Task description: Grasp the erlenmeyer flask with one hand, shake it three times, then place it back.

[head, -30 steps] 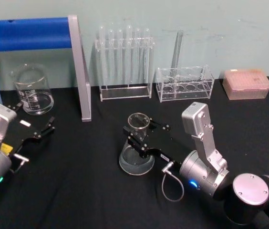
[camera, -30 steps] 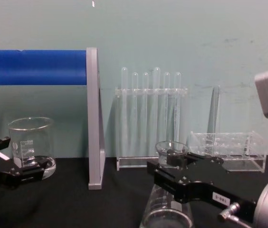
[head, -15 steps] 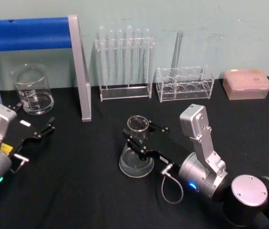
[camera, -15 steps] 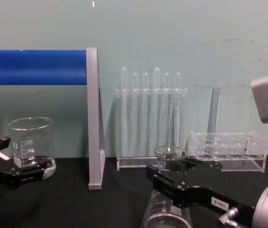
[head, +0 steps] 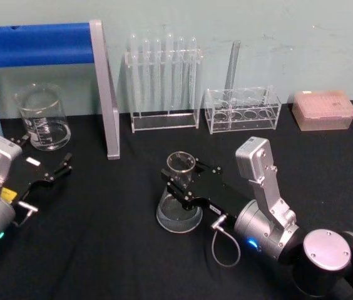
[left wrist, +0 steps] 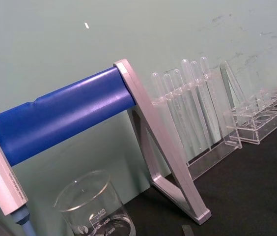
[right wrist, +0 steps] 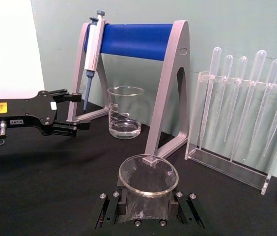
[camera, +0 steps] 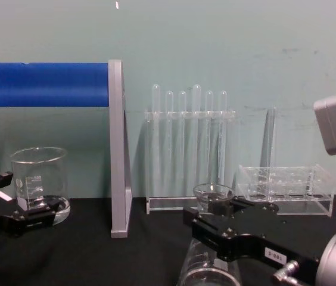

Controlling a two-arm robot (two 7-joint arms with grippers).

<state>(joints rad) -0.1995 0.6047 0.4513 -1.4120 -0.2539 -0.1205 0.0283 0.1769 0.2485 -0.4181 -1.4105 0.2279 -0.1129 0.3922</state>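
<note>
while the right end effector is clamped on the neck of the flask, the job looks to me partway through at best. the grasp is made: in the right wrist view the two black fingers press the glass from either side just under the rim, with no gap showing. whether any of the three shakes are done i cannot tell from how things stand; nothing about the glass gives it away. what is plainly left is the letting go, since the grip is on. the flask is near the middle of the black table, in front of the test tube rack and well apart from it. from the head view its wide base looks to be down on the table or just above it. the chest view cuts the base off, so i cannot say which.

the flask stands upright. its long axis runs straight up and down, wide base low, narrow neck and mouth pointing at the ceiling, with no lean that i can make out. the arm reaches it from the robot's right, so the fingers cross the neck roughly level.

the left end effector is parked low over the table on the robot's left, just in front of the beaker, fingers spread with nothing between them.
</note>
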